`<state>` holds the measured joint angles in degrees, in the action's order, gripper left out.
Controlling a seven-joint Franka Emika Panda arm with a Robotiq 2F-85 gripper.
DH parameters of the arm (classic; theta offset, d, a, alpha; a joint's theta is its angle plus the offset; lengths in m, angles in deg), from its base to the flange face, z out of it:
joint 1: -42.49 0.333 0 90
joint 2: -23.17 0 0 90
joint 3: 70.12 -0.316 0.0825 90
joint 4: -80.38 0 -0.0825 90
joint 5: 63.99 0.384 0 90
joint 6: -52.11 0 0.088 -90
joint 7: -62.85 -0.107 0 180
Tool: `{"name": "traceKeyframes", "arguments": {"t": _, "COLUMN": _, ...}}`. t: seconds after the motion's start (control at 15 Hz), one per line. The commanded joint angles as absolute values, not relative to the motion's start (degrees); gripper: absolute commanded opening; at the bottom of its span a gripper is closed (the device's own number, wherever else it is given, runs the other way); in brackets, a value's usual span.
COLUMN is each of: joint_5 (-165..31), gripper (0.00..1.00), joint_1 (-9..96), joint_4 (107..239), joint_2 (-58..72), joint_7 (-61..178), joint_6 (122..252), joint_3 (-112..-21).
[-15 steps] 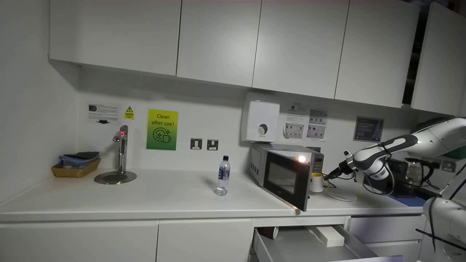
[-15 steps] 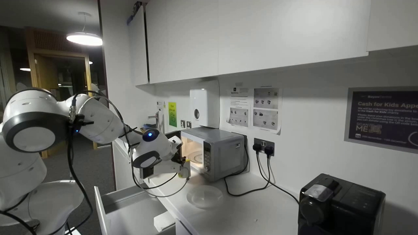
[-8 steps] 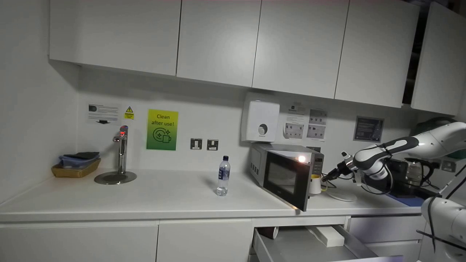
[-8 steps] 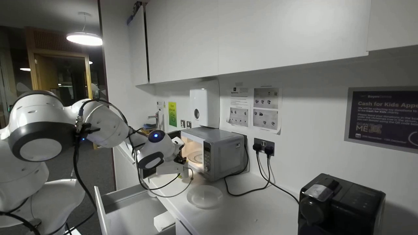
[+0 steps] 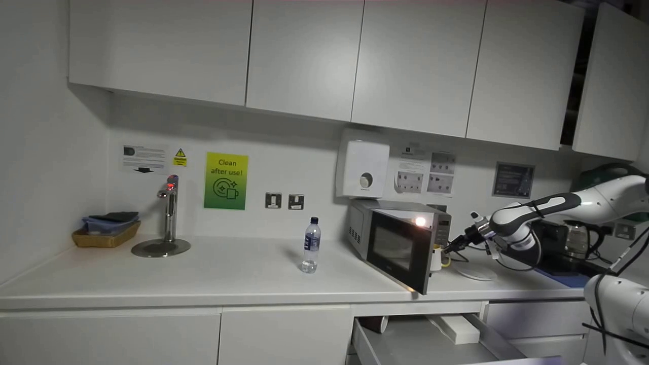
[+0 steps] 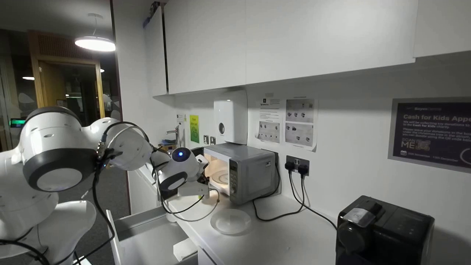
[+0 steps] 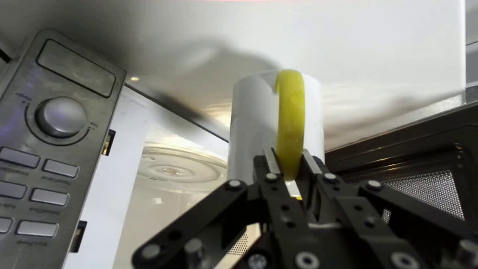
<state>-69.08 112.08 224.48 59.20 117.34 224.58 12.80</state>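
White cupboards (image 5: pixel 299 56) run above a long desk (image 5: pixel 228 274), where we see the microwave (image 6: pixel 257 176) with its door (image 5: pixel 398 248) swung wide, which leaves its lit inside exposed. In front of that opening, the white mug (image 7: pixel 254 123) looks upright; we cannot tell whether its base meets the desk. We find the hand (image 7: pixel 291 161) drawn in narrow, its fingers (image 7: pixel 270 160) pinching the yellow handle (image 7: pixel 291 116) from both sides, likely because that slim loop grips more surely than the round wall. Nearby lies a pale plate (image 6: pixel 230 225), set, we judge, where the door would not strike it.
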Motion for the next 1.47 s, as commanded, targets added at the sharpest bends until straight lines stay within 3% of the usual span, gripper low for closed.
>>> {"name": "traceKeyframes", "arguments": {"t": 0.0, "joint_5": -71.5, "gripper": 0.04, "joint_1": 114.0, "joint_4": 222.2, "joint_2": 64.8, "joint_7": 119.8, "joint_6": 221.8, "joint_3": 14.2}}
{"name": "traceKeyframes", "arguments": {"t": 0.73, "joint_5": -74.2, "gripper": 0.04, "joint_1": 107.3, "joint_4": 226.7, "joint_2": 69.3, "joint_7": 123.5, "joint_6": 219.9, "joint_3": 11.5}}
{"name": "traceKeyframes", "arguments": {"t": 1.4, "joint_5": -73.6, "gripper": 0.04, "joint_1": 106.0, "joint_4": 227.3, "joint_2": 74.7, "joint_7": 129.1, "joint_6": 219.2, "joint_3": 15.0}}
